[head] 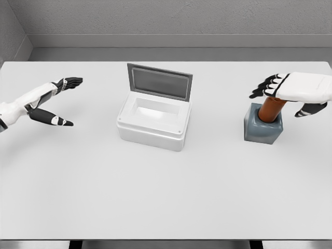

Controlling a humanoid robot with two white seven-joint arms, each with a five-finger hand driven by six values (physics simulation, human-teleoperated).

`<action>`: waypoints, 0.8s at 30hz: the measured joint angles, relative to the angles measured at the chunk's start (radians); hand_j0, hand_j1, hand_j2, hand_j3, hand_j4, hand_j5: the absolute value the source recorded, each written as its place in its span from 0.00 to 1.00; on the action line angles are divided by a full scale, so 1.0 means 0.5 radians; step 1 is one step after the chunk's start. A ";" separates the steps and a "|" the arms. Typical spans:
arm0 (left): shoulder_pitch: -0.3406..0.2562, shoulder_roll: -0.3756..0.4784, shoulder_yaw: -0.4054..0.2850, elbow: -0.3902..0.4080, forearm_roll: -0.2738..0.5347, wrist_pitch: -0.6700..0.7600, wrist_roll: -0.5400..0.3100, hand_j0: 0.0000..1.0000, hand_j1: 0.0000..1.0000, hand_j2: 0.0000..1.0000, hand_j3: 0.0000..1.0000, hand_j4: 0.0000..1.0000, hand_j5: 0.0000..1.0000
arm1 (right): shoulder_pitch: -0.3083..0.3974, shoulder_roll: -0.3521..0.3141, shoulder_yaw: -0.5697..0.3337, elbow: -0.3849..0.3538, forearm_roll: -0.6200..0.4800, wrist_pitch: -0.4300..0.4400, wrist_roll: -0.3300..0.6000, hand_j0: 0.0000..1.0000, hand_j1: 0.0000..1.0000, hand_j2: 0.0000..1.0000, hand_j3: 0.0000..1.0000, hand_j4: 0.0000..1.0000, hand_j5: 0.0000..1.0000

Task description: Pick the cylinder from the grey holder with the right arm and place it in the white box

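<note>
A brown cylinder [271, 109] stands upright in the grey holder [263, 130] on the right side of the table. My right hand [284, 96] hovers over the cylinder's top and hides its upper end. Its black fingers [265, 87] stretch out to the left and the thumb [310, 109] hangs to the right of the cylinder, so the hand is open and not closed around it. The white box [151, 128] sits at the table's centre with its grey-lined lid [159, 81] raised at the back. My left hand [58, 101] rests open above the left of the table.
The white table [166, 197] spans the whole view, with a grey wall behind it. Roughly a hand's width of tabletop separates the box from the holder.
</note>
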 measured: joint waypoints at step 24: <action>0.018 -0.028 -0.001 0.049 -0.003 0.000 -0.025 1.00 1.00 1.00 1.00 1.00 1.00 | -0.009 0.090 0.014 0.063 0.035 0.001 -0.001 0.45 0.45 0.45 0.45 0.45 0.45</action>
